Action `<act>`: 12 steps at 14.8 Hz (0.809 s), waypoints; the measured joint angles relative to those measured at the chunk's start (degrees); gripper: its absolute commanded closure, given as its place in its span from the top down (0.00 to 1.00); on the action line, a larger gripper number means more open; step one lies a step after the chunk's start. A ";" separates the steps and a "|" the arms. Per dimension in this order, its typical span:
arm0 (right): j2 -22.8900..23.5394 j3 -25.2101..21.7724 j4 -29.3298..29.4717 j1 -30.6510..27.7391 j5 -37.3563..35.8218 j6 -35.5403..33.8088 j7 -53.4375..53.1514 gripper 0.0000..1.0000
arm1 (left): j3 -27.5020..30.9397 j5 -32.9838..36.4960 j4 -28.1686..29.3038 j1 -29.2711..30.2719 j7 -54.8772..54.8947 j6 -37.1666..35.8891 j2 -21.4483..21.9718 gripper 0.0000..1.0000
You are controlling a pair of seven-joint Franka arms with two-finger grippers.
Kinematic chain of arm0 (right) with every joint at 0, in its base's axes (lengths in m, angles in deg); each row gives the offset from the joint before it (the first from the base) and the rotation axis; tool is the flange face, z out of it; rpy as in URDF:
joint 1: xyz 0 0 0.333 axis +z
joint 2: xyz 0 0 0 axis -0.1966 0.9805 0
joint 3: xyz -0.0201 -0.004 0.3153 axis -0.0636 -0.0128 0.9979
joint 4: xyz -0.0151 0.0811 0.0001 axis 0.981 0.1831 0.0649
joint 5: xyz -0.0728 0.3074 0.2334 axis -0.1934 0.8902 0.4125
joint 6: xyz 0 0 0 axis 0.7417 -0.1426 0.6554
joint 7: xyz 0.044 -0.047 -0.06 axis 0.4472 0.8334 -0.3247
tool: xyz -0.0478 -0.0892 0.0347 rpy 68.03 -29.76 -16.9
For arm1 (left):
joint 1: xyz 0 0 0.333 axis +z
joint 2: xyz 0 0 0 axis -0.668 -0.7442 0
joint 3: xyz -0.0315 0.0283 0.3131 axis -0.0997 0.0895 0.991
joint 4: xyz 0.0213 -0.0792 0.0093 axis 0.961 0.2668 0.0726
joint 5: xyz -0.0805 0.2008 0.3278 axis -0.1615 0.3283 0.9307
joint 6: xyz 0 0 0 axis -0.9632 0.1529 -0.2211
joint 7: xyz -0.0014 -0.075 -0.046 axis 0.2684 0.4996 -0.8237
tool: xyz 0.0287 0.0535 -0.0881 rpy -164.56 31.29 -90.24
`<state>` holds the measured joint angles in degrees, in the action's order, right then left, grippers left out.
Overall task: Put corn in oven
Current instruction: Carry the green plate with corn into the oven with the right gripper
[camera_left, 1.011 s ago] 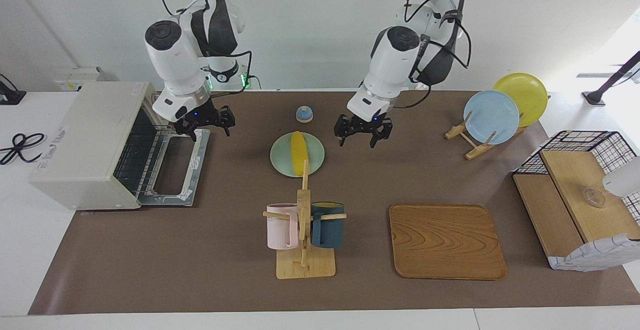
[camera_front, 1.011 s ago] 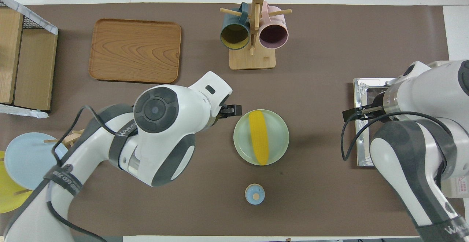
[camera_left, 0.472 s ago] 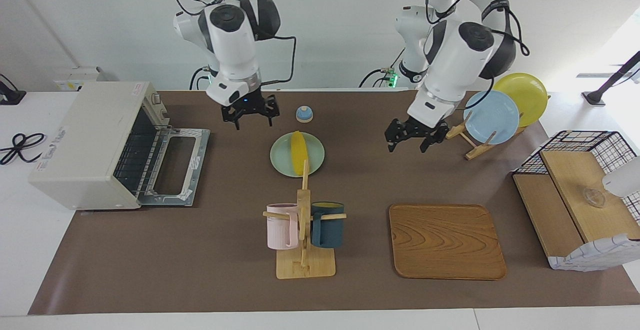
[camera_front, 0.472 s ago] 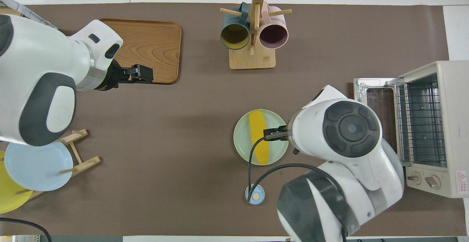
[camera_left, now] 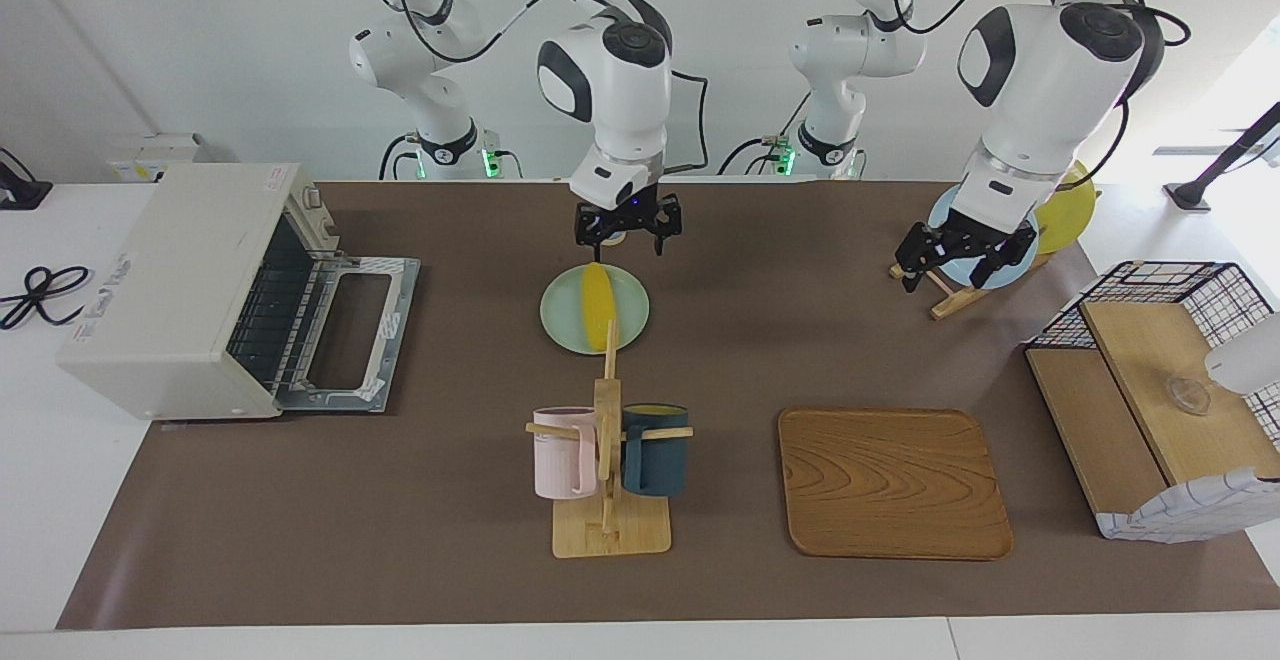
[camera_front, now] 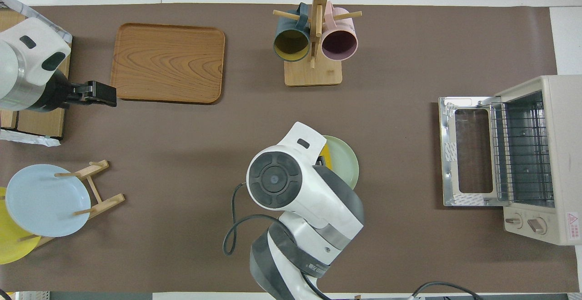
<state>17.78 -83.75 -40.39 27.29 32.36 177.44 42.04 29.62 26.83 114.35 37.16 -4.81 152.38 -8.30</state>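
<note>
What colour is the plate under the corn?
Pale green plate, with the yellow corn lying on it; it shows best in the facing view.

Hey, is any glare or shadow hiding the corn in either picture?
Facing view: bright glare washes out the corner by the yellow plate, but the corn on the green plate is evenly lit. Overhead view: no glare, yet the right arm covers most of the corn.
</note>
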 measured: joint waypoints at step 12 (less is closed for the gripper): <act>4.56 -0.26 -5.51 0.84 -2.77 10.36 -1.28 0.43 | -0.59 -0.61 0.29 -0.04 -0.80 -8.52 3.70 1.00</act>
<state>22.33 -84.01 -45.90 28.13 29.59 187.80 40.75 29.03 26.23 114.64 37.13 -5.61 143.86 -4.60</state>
